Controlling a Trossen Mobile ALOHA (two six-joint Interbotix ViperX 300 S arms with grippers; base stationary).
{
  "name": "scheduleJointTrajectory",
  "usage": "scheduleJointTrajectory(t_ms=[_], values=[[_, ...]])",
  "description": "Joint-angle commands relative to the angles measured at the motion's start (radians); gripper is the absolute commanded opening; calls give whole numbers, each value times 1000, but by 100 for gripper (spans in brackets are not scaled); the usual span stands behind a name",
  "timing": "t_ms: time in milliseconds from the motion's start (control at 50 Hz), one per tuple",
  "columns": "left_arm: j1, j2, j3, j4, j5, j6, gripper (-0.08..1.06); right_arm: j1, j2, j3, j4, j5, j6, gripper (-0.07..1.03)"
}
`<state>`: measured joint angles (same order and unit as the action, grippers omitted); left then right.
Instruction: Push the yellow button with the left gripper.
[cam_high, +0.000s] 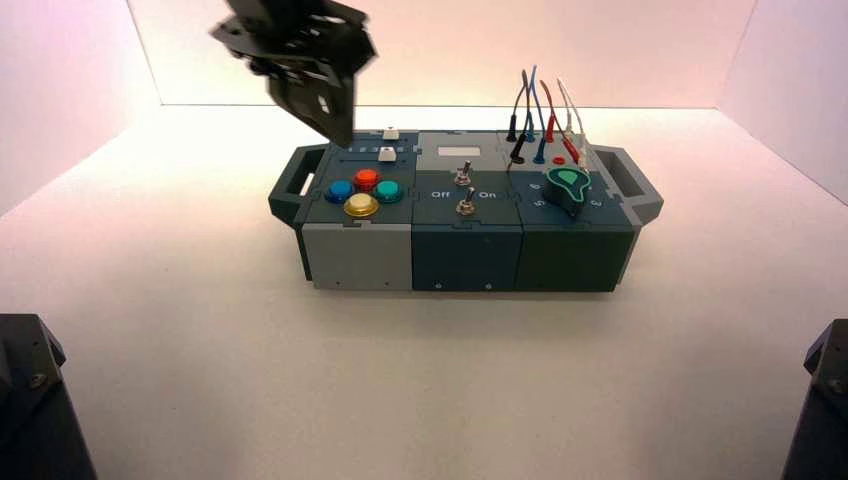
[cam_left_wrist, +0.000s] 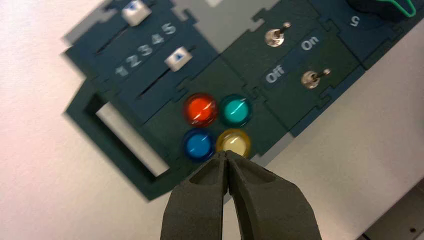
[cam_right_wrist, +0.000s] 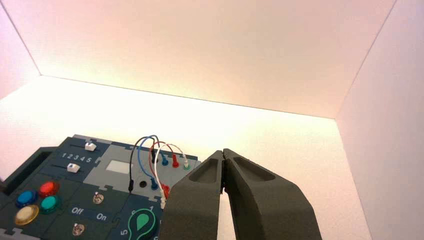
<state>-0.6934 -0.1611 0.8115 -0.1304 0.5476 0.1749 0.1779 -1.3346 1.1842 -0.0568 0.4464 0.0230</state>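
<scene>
The yellow button (cam_high: 361, 205) sits at the front of a cluster of coloured buttons on the box's left section. It also shows in the left wrist view (cam_left_wrist: 233, 143) and the right wrist view (cam_right_wrist: 26, 214). My left gripper (cam_high: 338, 128) hangs in the air above the back left part of the box, clear of the buttons. In its wrist view it (cam_left_wrist: 225, 154) is shut and empty, its tips pointing at the yellow button's near edge. My right gripper (cam_right_wrist: 223, 152) is shut and empty, off to the box's right.
Red (cam_left_wrist: 200, 109), teal (cam_left_wrist: 235, 110) and blue (cam_left_wrist: 198, 144) buttons surround the yellow one. Two white sliders (cam_left_wrist: 177, 57) lie behind them, two toggle switches (cam_left_wrist: 311, 79) in the middle section. A green knob (cam_high: 567, 185) and looped wires (cam_high: 540, 110) are on the right section.
</scene>
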Motion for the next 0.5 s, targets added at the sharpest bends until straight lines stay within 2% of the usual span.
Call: scheduleJointTrajectory(t_ms=[20, 340, 500], values=[[-17, 35, -52, 0, 17, 6, -3, 3, 14, -14, -3, -8, -2, -3], [-21, 95, -67, 2, 54, 37, -3, 3, 14, -14, -8, -8, -2, -3], [-21, 109, -84, 2, 54, 38, -3, 5, 14, -12, -11, -8, -2, -3]])
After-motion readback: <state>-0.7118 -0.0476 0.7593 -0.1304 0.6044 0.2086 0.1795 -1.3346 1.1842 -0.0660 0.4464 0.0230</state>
